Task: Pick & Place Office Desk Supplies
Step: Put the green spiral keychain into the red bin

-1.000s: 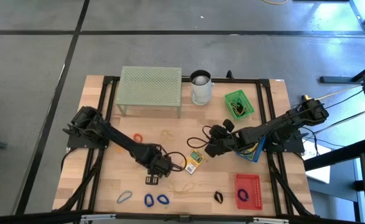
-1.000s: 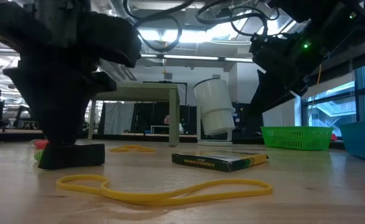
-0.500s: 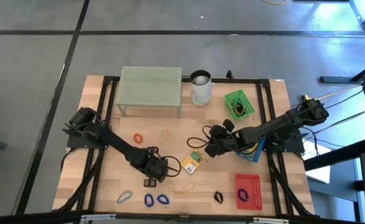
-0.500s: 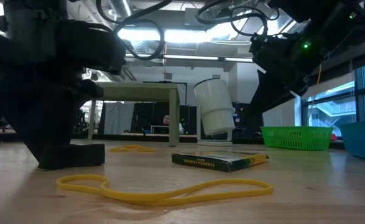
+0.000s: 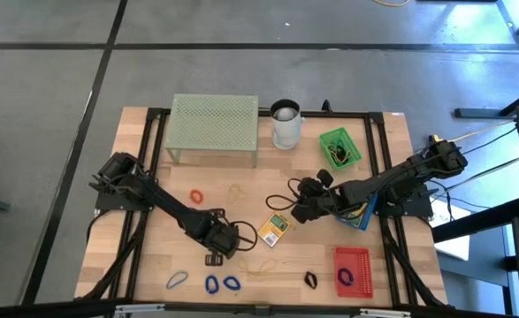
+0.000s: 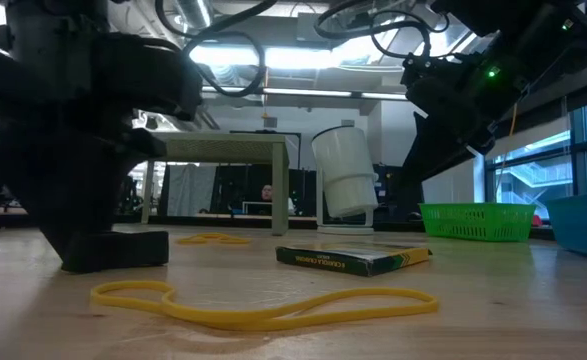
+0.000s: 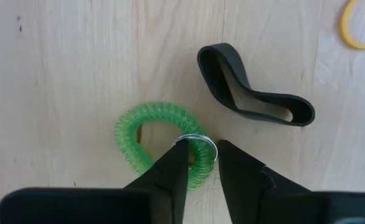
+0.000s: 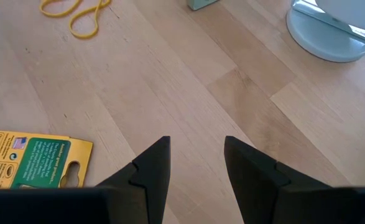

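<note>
A pale wooden table carries a green bin and a red bin, each already holding an item or two. Most supplies lie loose: blue bands, a yellow card pack, a black clip. The left gripper is down on the wood, fingers narrowed around a silver ring on a green coiled band, apparently just nipping it. The right gripper hovers open, empty, near the pack.

My two arms are matte black and jointed, with black cables looping off them. My left tool and right tool each end in two dark wedge-shaped fingers. A green light glows on one arm.
</note>
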`<control>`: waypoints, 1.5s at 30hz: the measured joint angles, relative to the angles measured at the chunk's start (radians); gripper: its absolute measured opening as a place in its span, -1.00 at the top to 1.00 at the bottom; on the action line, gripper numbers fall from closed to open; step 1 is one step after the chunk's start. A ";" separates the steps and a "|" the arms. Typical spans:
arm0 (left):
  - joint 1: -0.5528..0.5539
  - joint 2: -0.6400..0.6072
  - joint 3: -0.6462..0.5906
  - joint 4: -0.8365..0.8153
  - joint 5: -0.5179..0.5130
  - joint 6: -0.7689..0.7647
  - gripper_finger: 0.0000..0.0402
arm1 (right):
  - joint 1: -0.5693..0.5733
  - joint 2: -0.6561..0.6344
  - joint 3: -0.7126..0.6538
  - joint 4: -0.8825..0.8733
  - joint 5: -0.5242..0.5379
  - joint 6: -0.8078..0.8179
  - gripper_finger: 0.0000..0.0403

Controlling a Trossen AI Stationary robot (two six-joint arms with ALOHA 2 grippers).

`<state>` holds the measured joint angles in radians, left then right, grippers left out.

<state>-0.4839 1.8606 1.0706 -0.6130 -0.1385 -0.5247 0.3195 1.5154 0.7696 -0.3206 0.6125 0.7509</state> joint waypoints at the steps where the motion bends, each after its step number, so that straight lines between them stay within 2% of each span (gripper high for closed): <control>1: 0.000 0.005 -0.002 0.002 0.004 -0.013 0.64 | 0.000 0.000 0.000 0.000 0.000 0.000 0.24; 7: 0.000 0.002 -0.018 0.013 -0.007 -0.049 0.94 | 0.000 0.000 0.000 0.003 0.000 0.000 0.24; 12: -0.010 -0.041 -0.027 0.021 -0.052 -0.019 0.94 | 0.000 0.000 0.000 0.004 0.000 0.000 0.24; 15: -0.010 -0.086 -0.037 -0.008 -0.167 -0.019 0.94 | 0.000 0.000 0.000 0.007 0.000 0.000 0.24; 20: -0.013 -0.186 -0.031 0.038 -0.407 -0.113 0.94 | 0.000 0.000 0.000 0.052 0.000 -0.020 0.24; 24: -0.012 -0.249 -0.028 0.224 -0.507 -0.073 0.94 | 0.004 0.000 0.000 0.162 -0.015 -0.128 0.24; 28: -0.021 -0.262 -0.028 0.507 -0.437 0.123 0.94 | 0.024 0.000 0.000 0.338 -0.132 -0.314 0.24; 32: -0.040 -0.254 -0.026 0.793 -0.280 0.366 0.94 | 0.057 0.000 0.000 0.538 -0.303 -0.518 0.24; 35: -0.056 -0.242 -0.026 0.932 -0.202 0.494 0.94 | 0.084 0.000 0.000 0.680 -0.436 -0.648 0.24; 40: -0.074 -0.240 -0.026 1.035 -0.157 0.613 0.94 | 0.115 0.000 0.000 0.835 -0.597 -0.764 0.24; 45: -0.074 -0.240 -0.026 1.063 -0.155 0.655 0.94 | 0.124 0.000 0.000 0.922 -0.624 -0.765 0.24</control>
<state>-0.5582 1.6203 1.0451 0.4499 -0.2935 0.1299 0.4431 1.5158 0.7696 0.6012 -0.0114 -0.0138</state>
